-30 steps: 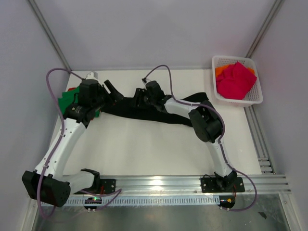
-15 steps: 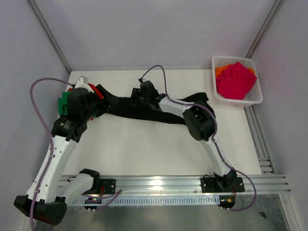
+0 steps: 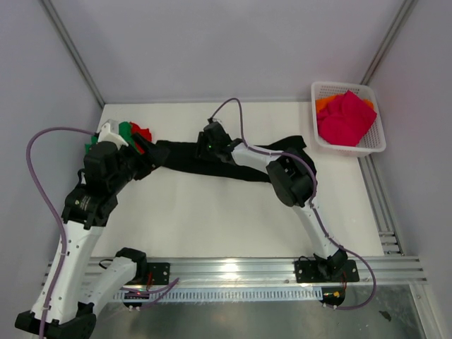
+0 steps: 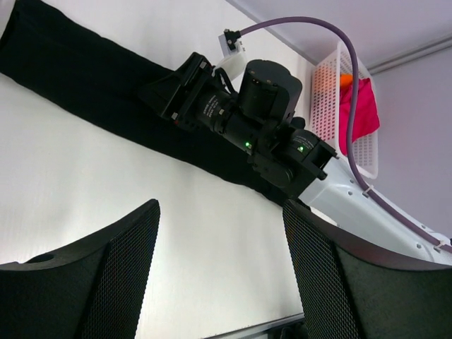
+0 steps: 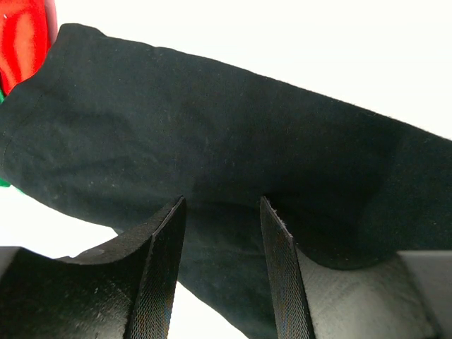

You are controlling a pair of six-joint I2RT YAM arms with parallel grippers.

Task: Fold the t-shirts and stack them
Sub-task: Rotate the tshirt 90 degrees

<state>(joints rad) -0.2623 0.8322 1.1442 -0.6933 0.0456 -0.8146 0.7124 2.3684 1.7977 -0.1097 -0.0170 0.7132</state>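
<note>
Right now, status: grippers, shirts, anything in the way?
Left gripper open, empty. Right gripper open over black shirt, laid out long. Green shirt, red shirt at its left end.

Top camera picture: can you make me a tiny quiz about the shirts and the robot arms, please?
1. True or false: the long black cloth t-shirt lies inside the white lattice plastic basket.
2. Which shirt lies uppermost in the basket? A green, B magenta-pink cloth t-shirt, C black.
3. Fill in: the left gripper is ___ (open or shut).
Key: 1 false; 2 B; 3 open.
</note>
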